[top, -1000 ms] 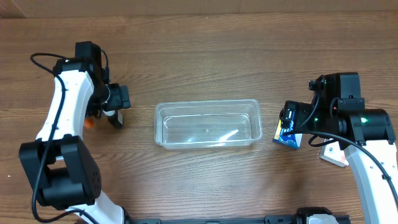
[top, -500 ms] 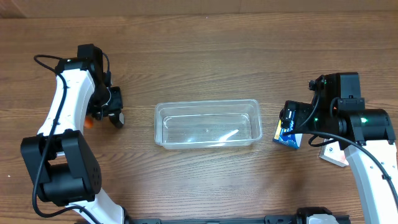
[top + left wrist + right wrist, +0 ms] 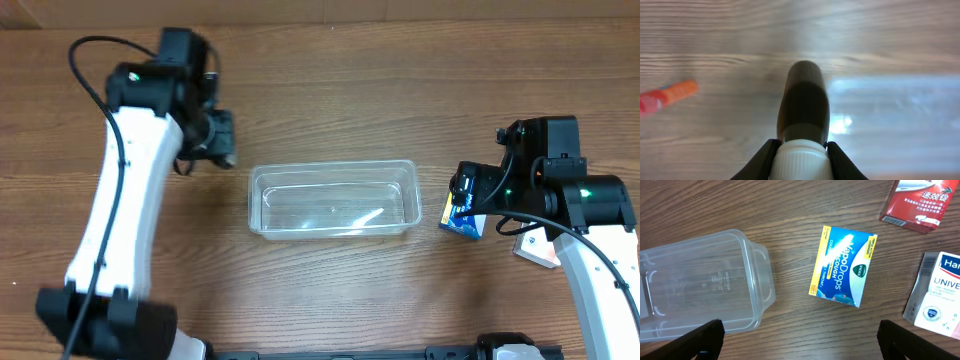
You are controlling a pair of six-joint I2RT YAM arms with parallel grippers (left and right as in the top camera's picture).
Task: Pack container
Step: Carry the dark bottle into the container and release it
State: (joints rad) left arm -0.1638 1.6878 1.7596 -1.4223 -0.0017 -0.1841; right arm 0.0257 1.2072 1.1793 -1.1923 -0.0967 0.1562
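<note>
Bottle [image 3: 803, 100] in left gripper [image 3: 800, 156], near container [image 3: 256, 200]

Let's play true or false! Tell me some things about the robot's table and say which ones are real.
1. The container has nothing in it. True.
2. The blue box lies inside the container. False: it lies on the table beside it.
3. The left gripper holds a dark bottle with a white cap. True.
4. The right gripper is squeezing the blue box. False: its fingers are wide apart and hold nothing.
</note>
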